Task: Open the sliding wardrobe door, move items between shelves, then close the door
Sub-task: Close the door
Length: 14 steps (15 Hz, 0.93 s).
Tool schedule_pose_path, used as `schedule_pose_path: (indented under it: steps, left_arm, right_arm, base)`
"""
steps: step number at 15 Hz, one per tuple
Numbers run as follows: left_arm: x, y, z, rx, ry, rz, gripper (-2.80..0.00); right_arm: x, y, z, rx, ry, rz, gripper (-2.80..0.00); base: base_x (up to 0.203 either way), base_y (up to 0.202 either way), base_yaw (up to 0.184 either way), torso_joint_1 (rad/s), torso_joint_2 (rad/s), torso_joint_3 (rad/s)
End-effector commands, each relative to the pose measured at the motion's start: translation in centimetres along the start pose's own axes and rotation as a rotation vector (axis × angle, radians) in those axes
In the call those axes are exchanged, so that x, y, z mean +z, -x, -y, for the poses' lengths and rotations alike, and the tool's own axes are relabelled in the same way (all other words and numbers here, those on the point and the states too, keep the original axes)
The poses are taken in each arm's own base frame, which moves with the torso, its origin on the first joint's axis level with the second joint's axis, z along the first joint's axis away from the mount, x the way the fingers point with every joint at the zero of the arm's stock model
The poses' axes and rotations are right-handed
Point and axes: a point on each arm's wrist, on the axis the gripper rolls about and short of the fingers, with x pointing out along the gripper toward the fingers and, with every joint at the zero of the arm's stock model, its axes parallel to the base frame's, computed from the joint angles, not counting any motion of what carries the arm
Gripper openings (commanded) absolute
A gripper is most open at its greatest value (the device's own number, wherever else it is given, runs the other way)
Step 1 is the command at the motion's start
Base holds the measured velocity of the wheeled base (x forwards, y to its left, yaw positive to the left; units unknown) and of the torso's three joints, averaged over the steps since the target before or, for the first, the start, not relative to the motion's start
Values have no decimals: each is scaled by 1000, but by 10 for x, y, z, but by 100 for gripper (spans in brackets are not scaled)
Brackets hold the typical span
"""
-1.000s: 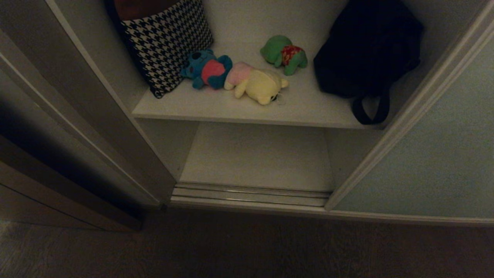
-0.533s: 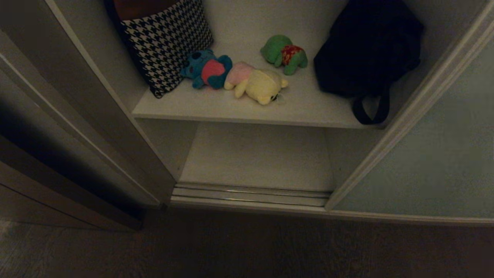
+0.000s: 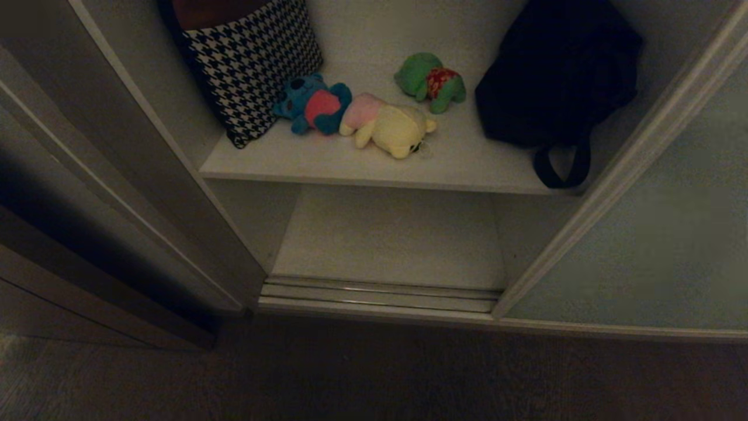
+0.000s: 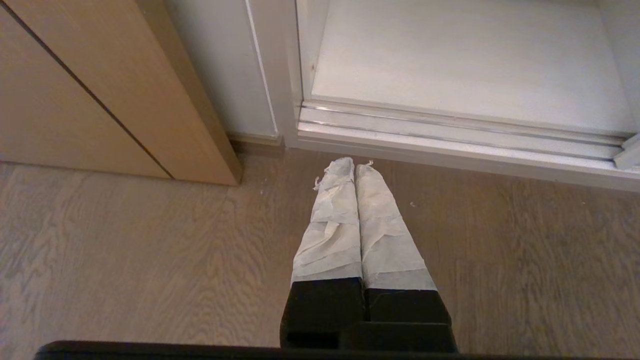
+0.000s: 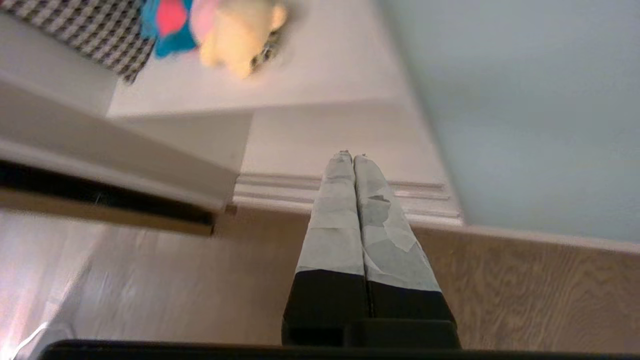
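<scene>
Left gripper [image 4: 354,164] clenched, empty, over wood floor [image 4: 150,260] just short of floor track [image 4: 450,142]; right gripper [image 5: 352,156] also clenched, empty, above floor facing the opening. Past the track the lower shelf [image 3: 391,240] is bare, sliding wardrobe door [image 3: 654,234] stands slid to the right, doorway open. On upper shelf [image 3: 327,161]: cream-yellow plush [image 3: 394,128] nearest the edge touching blue plush [image 3: 312,105], green plush [image 3: 429,82] further back, apart; houndstooth cushion [image 3: 251,58] on left, black bag [image 3: 555,70] on right, strap hanging over shelf edge
</scene>
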Motion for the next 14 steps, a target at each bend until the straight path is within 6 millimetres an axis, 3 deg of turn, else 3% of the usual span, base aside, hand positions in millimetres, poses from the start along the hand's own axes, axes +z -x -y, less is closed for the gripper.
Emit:
schedule_pose_path:
  steps: [1, 9, 14]
  left_arm:
    - [0, 0, 0, 1, -1, -1, -280]
    - [0, 0, 0, 1, -1, -1, -280]
    - [0, 0, 0, 1, -1, -1, -280]
  right_arm:
    - [3, -21, 11, -26, -18, -30, -280]
    - [8, -60, 26, -35, -18, -24, -280]
    - [10, -70, 30, -38, -16, -27, -280]
  base:
    - [0, 0, 0, 0, 0, 0]
    - [0, 0, 0, 0, 0, 0]
    - [0, 0, 0, 0, 0, 0]
